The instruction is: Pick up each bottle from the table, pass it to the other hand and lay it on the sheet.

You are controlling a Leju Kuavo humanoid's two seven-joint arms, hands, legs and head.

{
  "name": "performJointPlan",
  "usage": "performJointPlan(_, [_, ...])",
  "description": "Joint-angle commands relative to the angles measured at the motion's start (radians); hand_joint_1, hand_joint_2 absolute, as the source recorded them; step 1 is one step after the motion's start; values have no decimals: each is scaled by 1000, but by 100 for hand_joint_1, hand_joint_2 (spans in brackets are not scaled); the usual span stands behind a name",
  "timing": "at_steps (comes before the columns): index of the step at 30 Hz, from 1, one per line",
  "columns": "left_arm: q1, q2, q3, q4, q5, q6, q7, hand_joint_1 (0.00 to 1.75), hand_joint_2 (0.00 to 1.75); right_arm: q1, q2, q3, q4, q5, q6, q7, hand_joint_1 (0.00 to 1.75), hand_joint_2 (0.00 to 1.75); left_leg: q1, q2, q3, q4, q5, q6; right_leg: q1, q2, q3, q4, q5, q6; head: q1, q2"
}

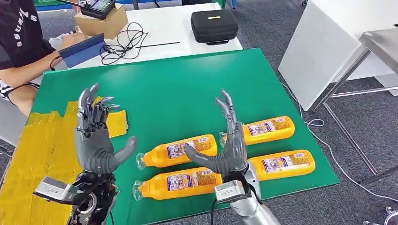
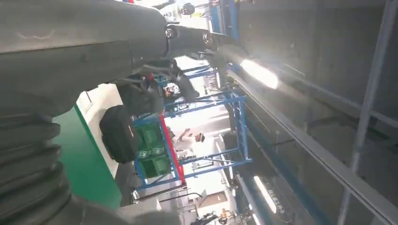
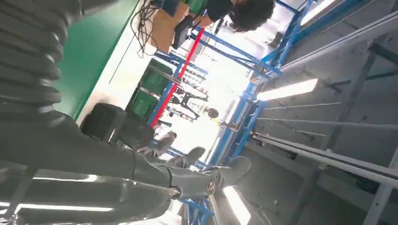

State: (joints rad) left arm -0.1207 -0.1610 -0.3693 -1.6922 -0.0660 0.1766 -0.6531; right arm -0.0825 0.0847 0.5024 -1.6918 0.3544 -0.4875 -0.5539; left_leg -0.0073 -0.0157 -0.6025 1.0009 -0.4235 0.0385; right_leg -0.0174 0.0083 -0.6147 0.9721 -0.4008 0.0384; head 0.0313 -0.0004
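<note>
Both hands are raised above the green bench [image 1: 187, 84], fingers spread, holding nothing: left hand [image 1: 96, 140] at 9 o'clock, right hand [image 1: 227, 145] over the bottles. Four orange bottles [image 1: 180, 151] lie at 4 o'clock; the yellow sheet [image 1: 42, 154] lies at 8 o'clock. The right hand should drop onto the nearest bottle's middle, gripping across its width so it stays level for the pass.
</note>
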Motion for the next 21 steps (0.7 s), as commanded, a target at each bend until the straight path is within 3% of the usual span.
performJointPlan(1, [-38, 9, -14, 55, 0, -2, 5, 0, 175, -26, -30, -3, 12, -2, -7, 6, 0, 175, 2, 0, 4, 0, -2, -2, 2, -1, 5, 0, -2, -2, 0, 0])
performJointPlan(21, [-38, 9, -14, 55, 0, -2, 5, 0, 175, -26, -30, -3, 12, -2, -7, 6, 0, 175, 1, 0, 3, 0, -1, -2, 1, -1, 3, -1, -1, -1, 0, 0])
